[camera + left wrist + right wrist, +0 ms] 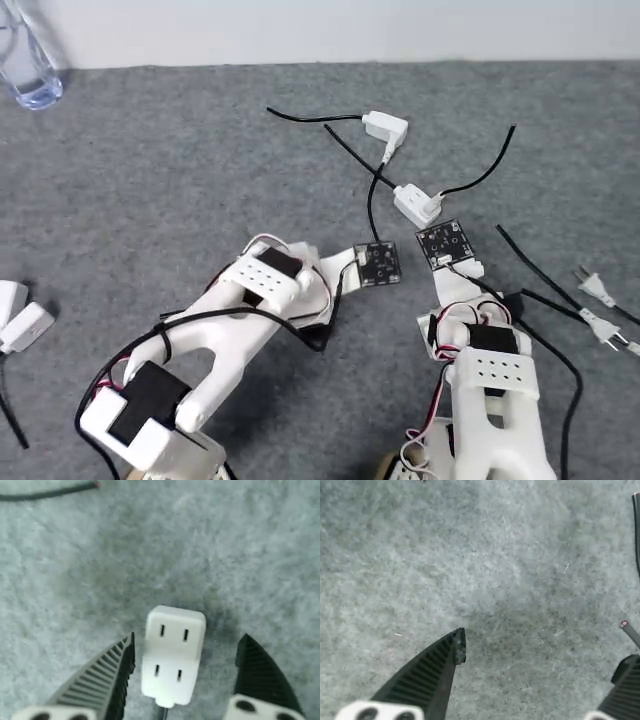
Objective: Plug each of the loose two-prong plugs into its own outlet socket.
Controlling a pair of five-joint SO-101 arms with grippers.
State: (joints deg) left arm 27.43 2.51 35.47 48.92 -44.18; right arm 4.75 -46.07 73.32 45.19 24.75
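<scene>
Outlet socket [174, 660]: a white block with two pairs of slots, laid flat on the grey carpet [240, 555].
Left gripper [188, 640]: held spread, the socket framed between its ribbed fingers [107, 675]; one is set just beside the block.
Cable [45, 493]: a black lead with a reddish tip is seen well apart.

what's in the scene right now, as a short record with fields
surface: grey carpet
left gripper: open, fingers on either side of a white outlet block, its slots empty
right gripper: open, over bare carpet
other outlet blocks: two, white, on black cords, beyond the arms
loose plugs: two, lying unplugged near the high view's right edge
</scene>
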